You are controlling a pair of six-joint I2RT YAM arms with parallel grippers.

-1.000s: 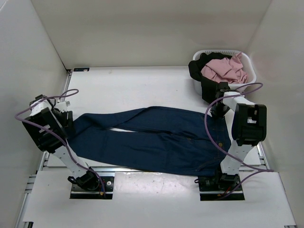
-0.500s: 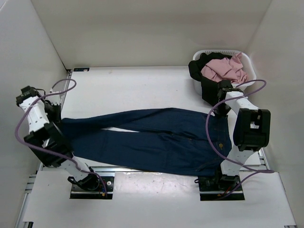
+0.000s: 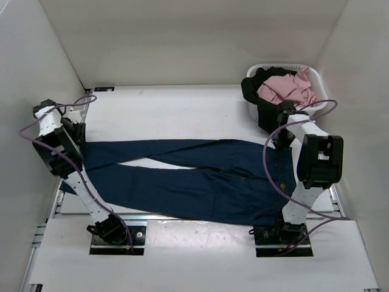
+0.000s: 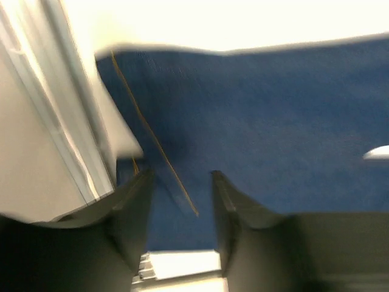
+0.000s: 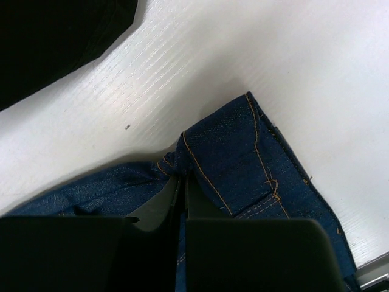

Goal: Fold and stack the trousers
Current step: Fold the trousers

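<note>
Only wrist view shows right fingers (image 5: 155,210) pinching trousers (image 5: 243,158); left fingers (image 4: 130,207) apart.

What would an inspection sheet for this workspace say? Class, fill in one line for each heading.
Surface: white table, partly covered by the garment.
Job's things: trousers spread flat and unfolded, legs to the left, waist to the right.
Clutter: basket at the far right holds a pink cloth; a black garment hangs over its rim.
Grippers: left gripper open at the leg ends, view blurred; right gripper shut on a waistband corner.
Cables: purple cable loops by the left arm; another passes over the waist end.
Surroundings: plain white walls on three sides.
</note>
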